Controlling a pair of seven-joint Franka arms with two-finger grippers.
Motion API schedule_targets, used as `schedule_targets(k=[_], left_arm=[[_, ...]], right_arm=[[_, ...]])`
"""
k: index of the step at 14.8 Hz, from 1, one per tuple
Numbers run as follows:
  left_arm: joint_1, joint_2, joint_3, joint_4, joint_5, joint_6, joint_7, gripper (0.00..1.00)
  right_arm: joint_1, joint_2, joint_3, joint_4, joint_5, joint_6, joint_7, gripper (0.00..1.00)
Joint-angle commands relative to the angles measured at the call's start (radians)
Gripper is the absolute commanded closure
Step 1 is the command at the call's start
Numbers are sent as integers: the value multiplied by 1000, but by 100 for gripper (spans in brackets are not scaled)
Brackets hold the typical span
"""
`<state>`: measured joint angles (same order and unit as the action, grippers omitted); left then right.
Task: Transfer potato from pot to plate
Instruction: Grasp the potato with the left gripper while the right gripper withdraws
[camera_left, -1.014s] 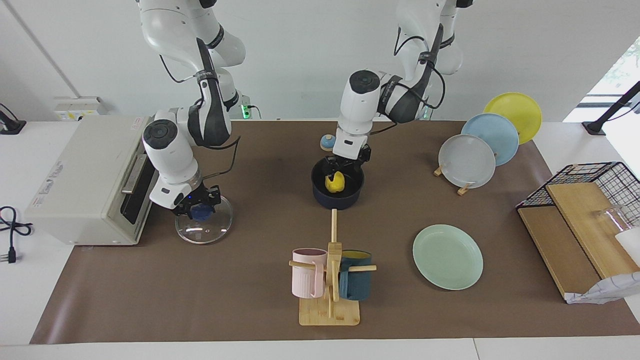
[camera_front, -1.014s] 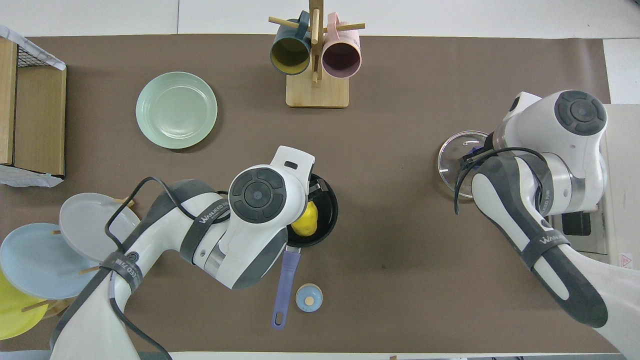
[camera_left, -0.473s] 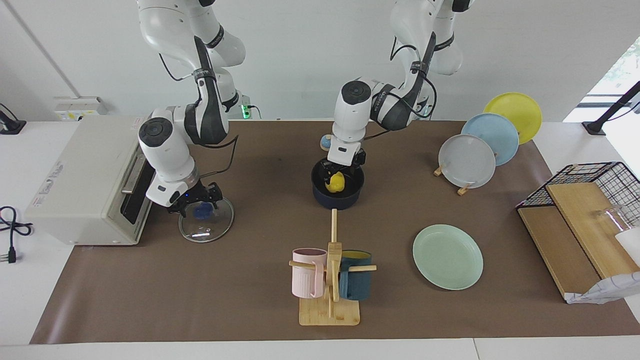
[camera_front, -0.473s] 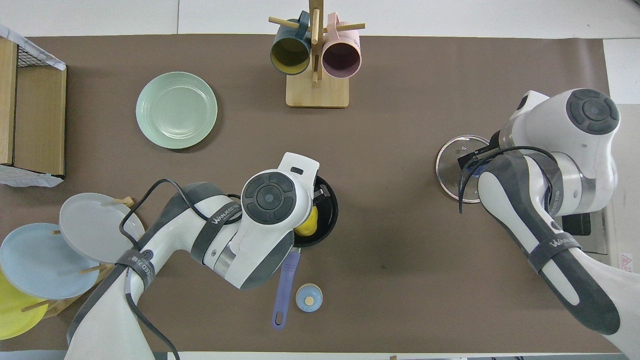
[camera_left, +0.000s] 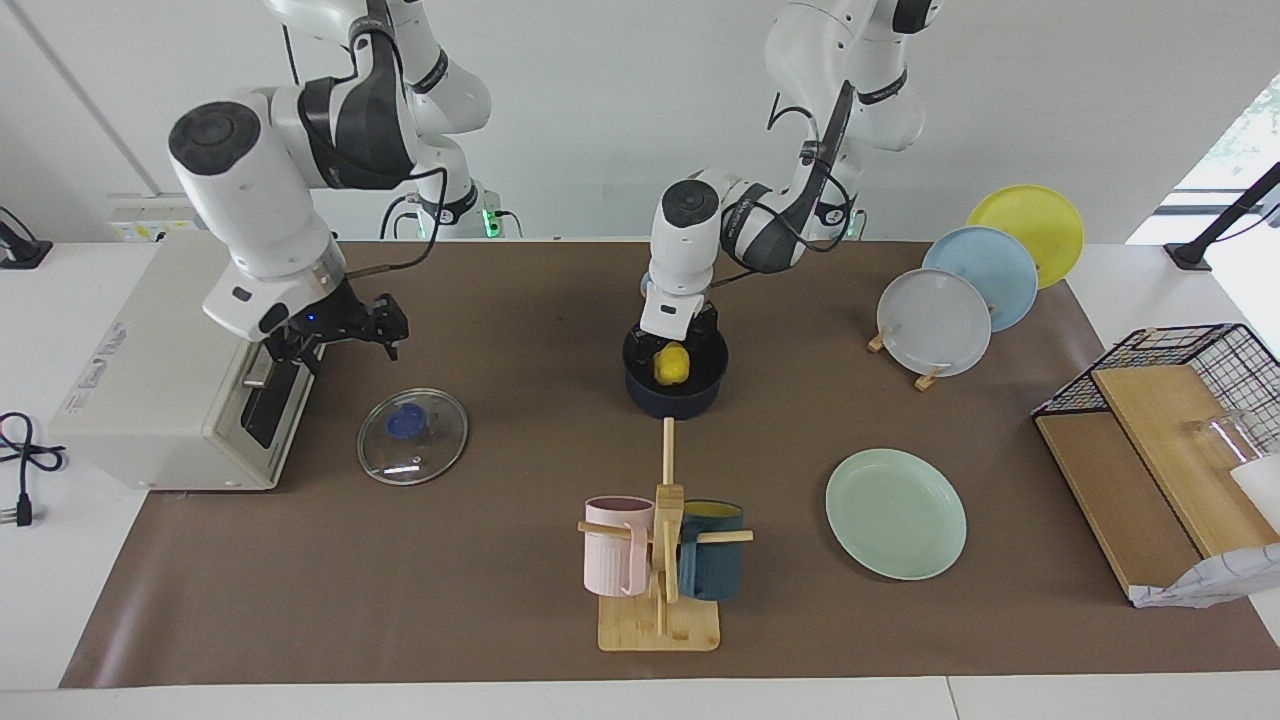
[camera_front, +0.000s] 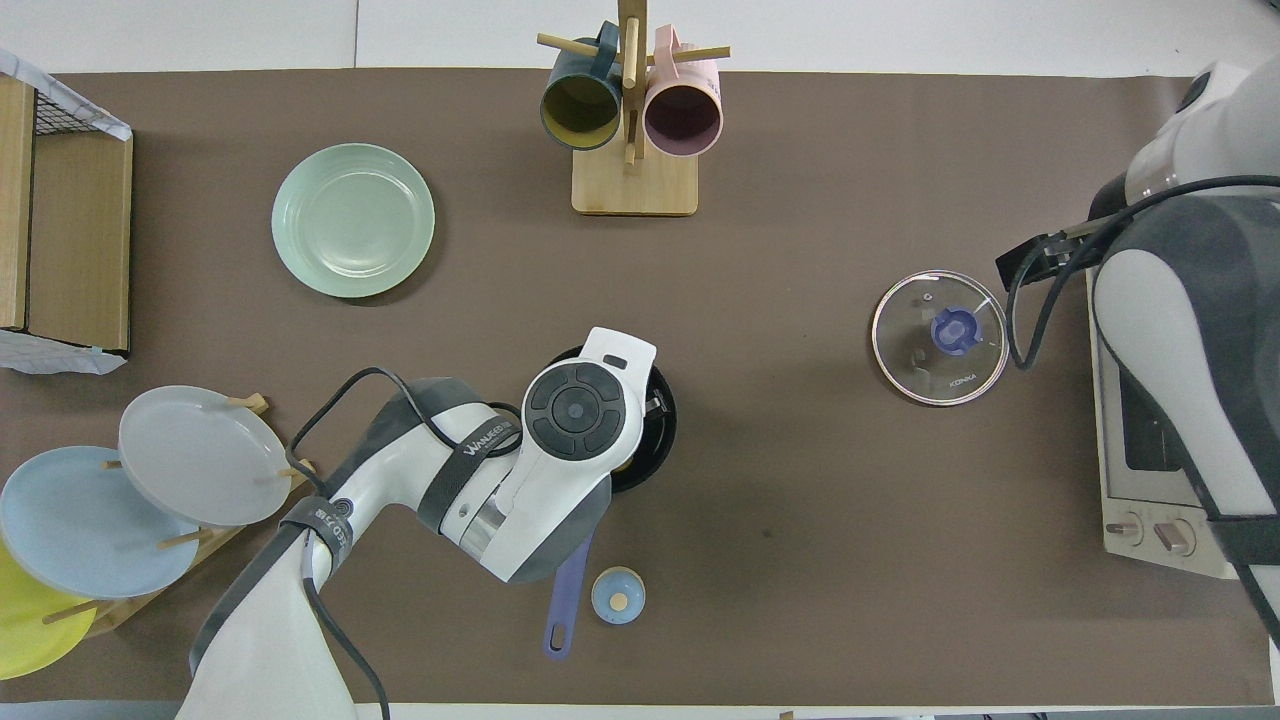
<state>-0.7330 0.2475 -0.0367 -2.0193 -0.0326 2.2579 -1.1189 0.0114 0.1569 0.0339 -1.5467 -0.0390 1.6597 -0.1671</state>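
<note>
- Right now I see the potato (camera_left: 671, 364) sitting inside the pot (camera_left: 676, 398), near the middle of the counter (camera_left: 500, 600); from overhead my left arm hides it almost entirely.
- My left end effector (camera_left: 678, 338) is down at the pot's rim, just over the potato, its fingers spread wide. I can't tell whether they touch the potato.
- My right end effector (camera_left: 335, 335) hangs in the air with its fingers wide apart, holding nothing, beside the toaster oven (camera_left: 160, 370) at the right arm's end of the counter.
- Lying flat on the counter, the glass lid (camera_left: 412, 436) with its blue knob sits beside the oven.
- Bare, the plate (camera_left: 895, 512) lies farther from the robots than the pot, toward the left arm's end.
- Straight beyond the pot, farther from the robots, the mug rack (camera_left: 660, 570) carries a pink mug (camera_left: 615, 548) and a teal mug (camera_left: 712, 565).
- From overhead, the pot's blue handle (camera_front: 566, 600) points toward the robots, with a small blue bell (camera_front: 618, 596) just beside it.
</note>
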Motion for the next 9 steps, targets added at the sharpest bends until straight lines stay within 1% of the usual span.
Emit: schedule_targets(k=[1, 3, 5, 7, 9], left_arm=[[-31, -24, 15, -38, -7, 28, -38, 0], [-42, -22, 15, -45, -7, 31, -73, 0], [-40, -22, 15, -45, -7, 32, -85, 0], [-42, -22, 15, -50, -9, 48, -96, 0], [-46, -17, 15, -53, -9, 58, -96, 1]], right_arm=[[-11, 18, 3, 106, 21, -110, 69, 0], [-10, -46, 4, 94, 19, -136, 133, 0], [-14, -68, 1, 77, 21, -193, 141, 0], [-24, -100, 1, 11, 21, -190, 149, 0], [-27, -118, 1, -22, 19, -195, 147, 0]])
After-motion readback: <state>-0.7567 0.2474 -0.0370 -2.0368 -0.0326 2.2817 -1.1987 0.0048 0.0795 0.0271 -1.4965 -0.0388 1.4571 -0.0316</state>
